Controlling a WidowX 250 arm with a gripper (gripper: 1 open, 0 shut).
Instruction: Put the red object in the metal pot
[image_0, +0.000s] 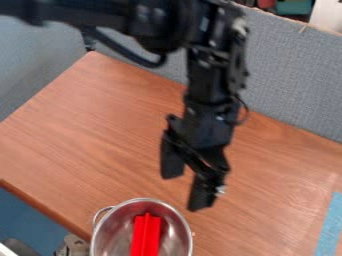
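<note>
From the one camera, the red bar (147, 236) lies inside the steel pot (112, 222) at the bottom edge, its long axis running near to far, and both its lower end and the pot's near rim are cut off by the frame. Above the wooden surface (80, 130), up and to the right of the pot, hangs the black tool (189, 180), fingers spread and empty, pointing steeply down, its outline blurred.

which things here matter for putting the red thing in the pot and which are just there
Part of the job:
- red bar, already lying inside the pot
- metal pot, at the near edge of the table
- gripper, jaws open and empty, above the table beside the pot

Just there:
- wooden table
- grey partition behind the table
</note>
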